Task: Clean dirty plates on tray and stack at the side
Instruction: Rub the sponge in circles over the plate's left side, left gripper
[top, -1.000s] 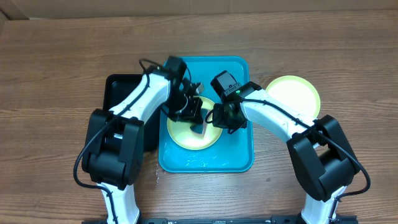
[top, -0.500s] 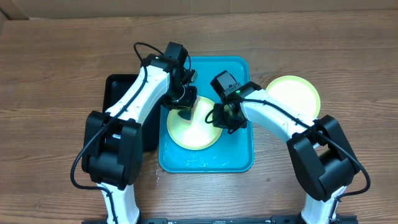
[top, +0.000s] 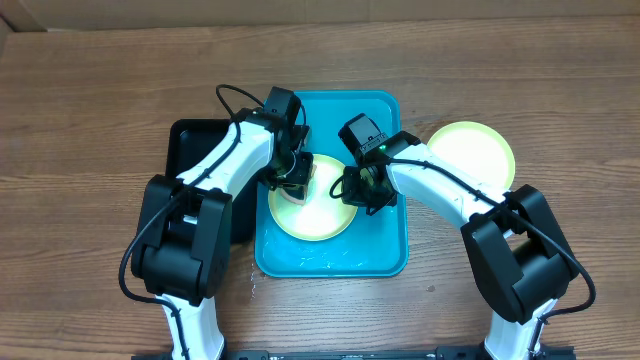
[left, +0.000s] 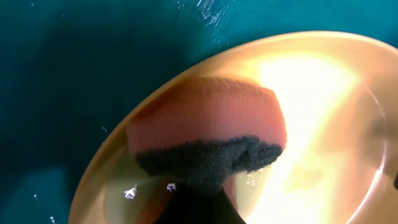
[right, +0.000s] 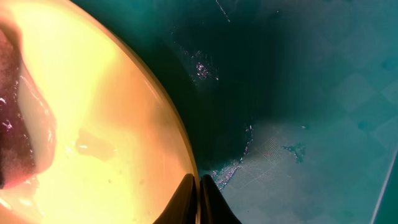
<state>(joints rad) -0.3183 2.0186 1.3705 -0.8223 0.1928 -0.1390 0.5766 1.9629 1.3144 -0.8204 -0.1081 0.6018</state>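
Note:
A pale yellow-green plate (top: 315, 212) lies in the turquoise tray (top: 385, 245). My left gripper (top: 297, 184) is shut on a pink sponge (left: 205, 118) with a dark scouring side, and presses it onto the plate's (left: 323, 124) far-left part. My right gripper (top: 352, 190) is shut on that plate's right rim; in the right wrist view its fingertips (right: 200, 200) pinch the plate's (right: 93, 124) edge over the wet tray floor (right: 298, 93). A second yellow-green plate (top: 472, 152) rests on the table to the right of the tray.
A smaller black tray (top: 192, 160) sits against the turquoise tray's left side, partly under my left arm. Water drops lie on the tray floor (top: 330, 262) near its front rim. Bare wooden table (top: 90, 120) surrounds everything.
My left gripper has dragged the sponge from the plate's middle toward its far-left edge. The right gripper has held still on the rim.

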